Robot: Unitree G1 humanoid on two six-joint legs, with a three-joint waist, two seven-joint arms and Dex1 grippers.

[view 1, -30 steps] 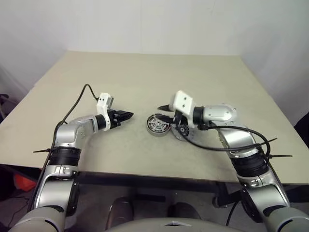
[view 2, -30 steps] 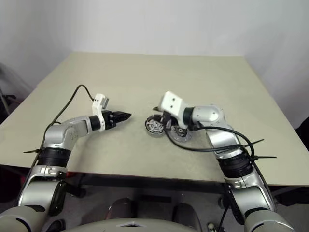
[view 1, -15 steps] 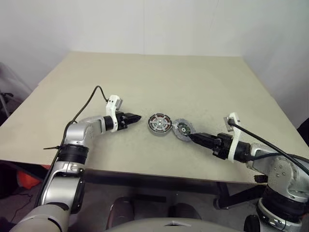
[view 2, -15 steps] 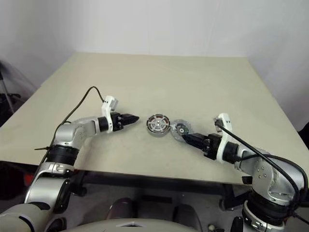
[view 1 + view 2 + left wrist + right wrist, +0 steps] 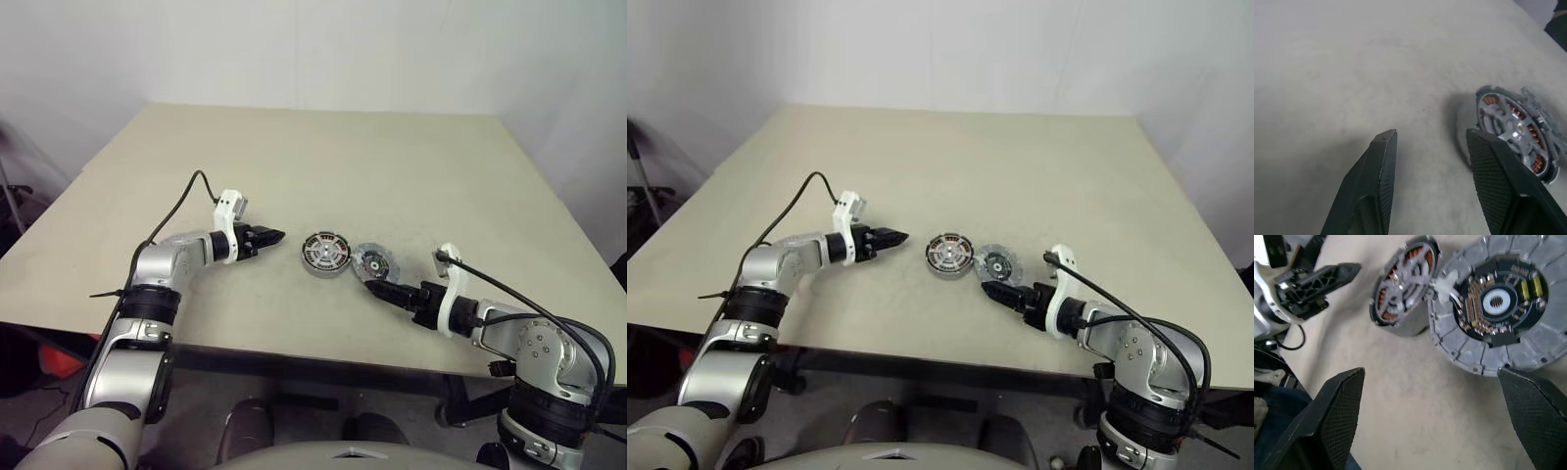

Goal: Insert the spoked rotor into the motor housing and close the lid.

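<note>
Looks like the rotor step is done: the spoked rotor (image 5: 1403,281) sits inside the motor housing (image 5: 325,253), copper windings showing between the spokes. So closing the lid is what's left, I'd say.

Nearest the edge of the worktop (image 5: 323,157), the right gripper (image 5: 375,290) is low and nearly level, pointing forward and to the left, fingers spread wide with nothing between them. Just past its fingertips lies the lid (image 5: 373,262), the grey toothed-edge disc, circuit side up, touching the housing's side. The next move probably needs that gripper to close on the lid's rim, lift it, flip it and seat it squarely on the housing.

Further over, the left gripper (image 5: 268,236) points at the housing from the other side, about half open and empty, with the housing just ahead of its tips, not touching. Handy for bracing, maybe.
</note>
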